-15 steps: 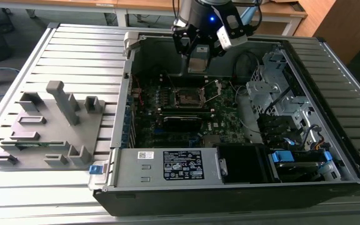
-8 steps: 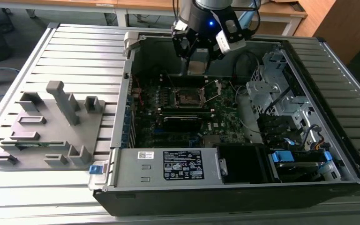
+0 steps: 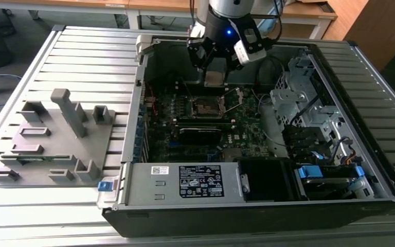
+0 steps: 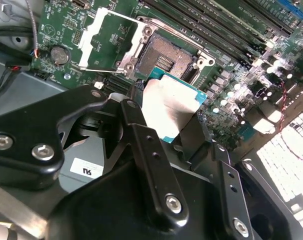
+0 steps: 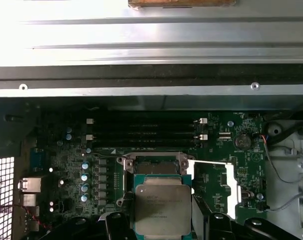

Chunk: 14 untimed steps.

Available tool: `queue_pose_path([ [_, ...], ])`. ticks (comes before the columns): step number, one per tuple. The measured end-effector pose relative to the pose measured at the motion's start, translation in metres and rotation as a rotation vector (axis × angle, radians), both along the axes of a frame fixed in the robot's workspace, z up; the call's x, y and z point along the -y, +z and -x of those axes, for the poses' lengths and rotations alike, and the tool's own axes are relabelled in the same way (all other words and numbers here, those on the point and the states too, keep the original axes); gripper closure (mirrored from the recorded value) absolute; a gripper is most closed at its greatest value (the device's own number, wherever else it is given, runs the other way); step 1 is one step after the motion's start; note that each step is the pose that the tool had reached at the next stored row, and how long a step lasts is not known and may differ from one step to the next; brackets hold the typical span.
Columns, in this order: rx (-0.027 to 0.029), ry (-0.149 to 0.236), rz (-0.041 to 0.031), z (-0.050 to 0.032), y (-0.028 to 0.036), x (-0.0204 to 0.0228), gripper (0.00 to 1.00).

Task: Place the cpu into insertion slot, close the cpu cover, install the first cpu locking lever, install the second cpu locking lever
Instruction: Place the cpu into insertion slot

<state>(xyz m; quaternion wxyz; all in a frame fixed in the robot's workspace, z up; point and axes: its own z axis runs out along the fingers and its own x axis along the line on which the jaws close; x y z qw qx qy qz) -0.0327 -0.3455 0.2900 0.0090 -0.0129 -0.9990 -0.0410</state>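
Note:
My gripper [image 3: 214,77] hangs inside the open computer case, shut on the cpu [image 3: 213,78], a flat silver-grey square chip with a green edge. The cpu [image 5: 162,209] sits between my black fingers [image 5: 119,226] in both wrist views and hovers apart from the insertion slot [image 5: 154,164], overlapping its near edge. The square, dark insertion slot [image 4: 164,57] with its silver rim lies uncovered on the motherboard. The cpu cover [image 4: 109,37], a silver frame plate, stands swung open beside the slot, shown also as cpu cover [image 3: 234,99]. A thin wire lever [image 4: 102,70] lies along it.
A grey fixture plate [image 3: 53,139] with upright blocks lies on the slatted table at the exterior view's left. Inside the case are memory slots [image 5: 141,129], a power supply [image 3: 183,181], a drive cage [image 3: 300,98] and loose cables [image 5: 284,172].

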Motion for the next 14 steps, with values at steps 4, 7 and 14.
queue_pose_path([
  [4, 0.0000, 0.000, 0.0000, 0.0017, -0.0068, 0.0000, 0.46],
  [7, 0.0000, 0.000, 0.0000, 0.0034, -0.0103, 0.0000, 0.46],
  [14, 0.0000, 0.000, 0.0000, 0.0052, -0.0155, 0.0000, 0.46],
])
